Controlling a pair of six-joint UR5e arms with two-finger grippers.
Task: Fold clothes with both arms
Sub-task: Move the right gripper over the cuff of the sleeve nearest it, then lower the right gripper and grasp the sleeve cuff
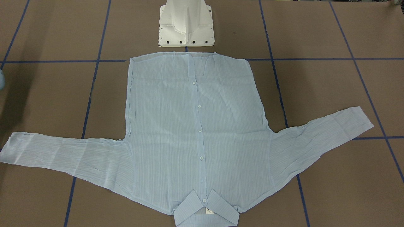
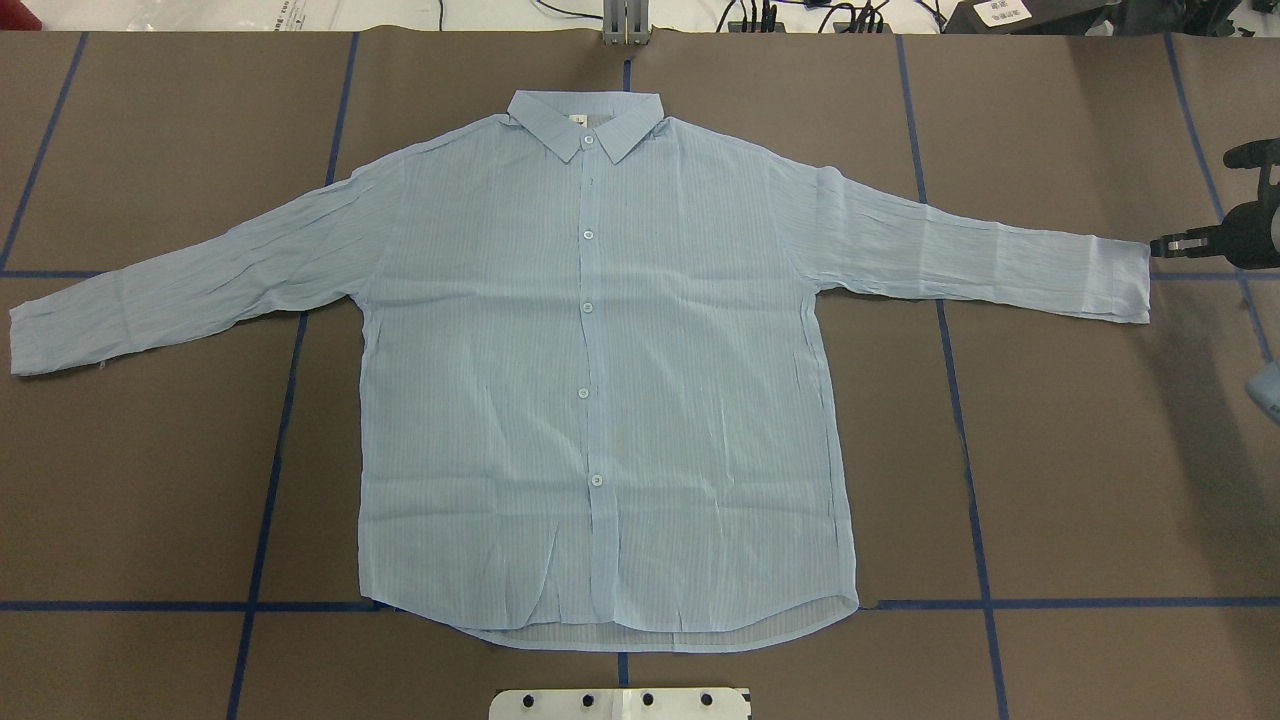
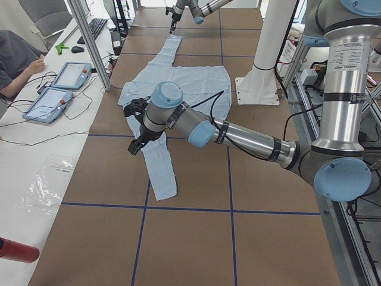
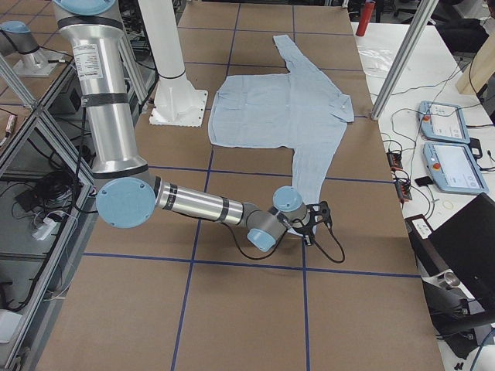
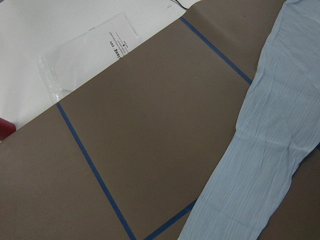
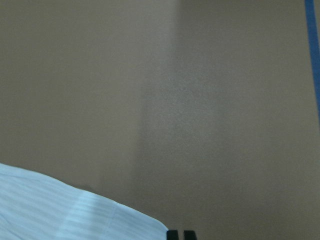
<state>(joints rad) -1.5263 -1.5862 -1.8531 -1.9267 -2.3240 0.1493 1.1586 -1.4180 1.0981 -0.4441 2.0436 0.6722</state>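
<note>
The pale-blue striped shirt [image 2: 600, 380] lies flat and buttoned on the brown table, collar at the far side and both sleeves spread out. My right gripper [image 2: 1172, 243] sits low at the outer end of the right sleeve's cuff [image 2: 1125, 280]. In the right wrist view its fingertips [image 6: 173, 235] stand shut together just beside the cuff corner [image 6: 75, 212], with no cloth between them. My left gripper [image 3: 134, 128] hovers above the other sleeve [image 5: 260, 165]. It shows only in the exterior left view, so I cannot tell if it is open or shut.
The white pedestal base [image 1: 186, 23] stands just on the near side of the shirt's hem. Blue tape lines cross the table. A clear plastic bag [image 5: 85, 55], two tablets [image 3: 59, 89] and a seated person [image 3: 15, 56] are on the white bench beyond the far edge, behind metal poles [image 3: 89, 42].
</note>
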